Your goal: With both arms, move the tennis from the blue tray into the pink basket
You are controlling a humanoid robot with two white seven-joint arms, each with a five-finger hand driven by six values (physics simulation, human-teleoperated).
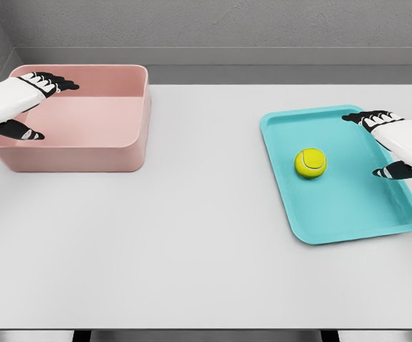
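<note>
So the ball (pixel 311 162) sits in the tray (pixel 334 221), a bit above the middle, nothing touching it. Looks to me like the reach-in step: nothing is grasped yet.

The right hand (pixel 390 142) hangs over the tray's right side, fingers spread and relaxed, thumb apart from the rest, holding nothing. It's near the ball but clearly apart from it, with bare tray floor between. The left hand (pixel 28 100) is over the left end of the basket (pixel 85 153), fingers also loose and open, empty. The basket has nothing in it that I can see.

Next move, I'd guess: the right hand slides left and down to close around the ball. It's round and will roll if nudged, so the fingers should come in from both sides rather than push it. The tray lip is low, so lifting clear shouldn't take much height.

Room-wise, the table (pixel 206 235) between tray and basket is wide and bare, so plenty of space for a carry or a handoff in the middle. The tray sits close to the table's right edge, the basket close to the left, and its left end is just inside the picture. The basket's walls are much taller than the tray's lip, so the ball has to go over the rim, and the left hand is parked right above that opening, which could get in the way of a drop.
</note>
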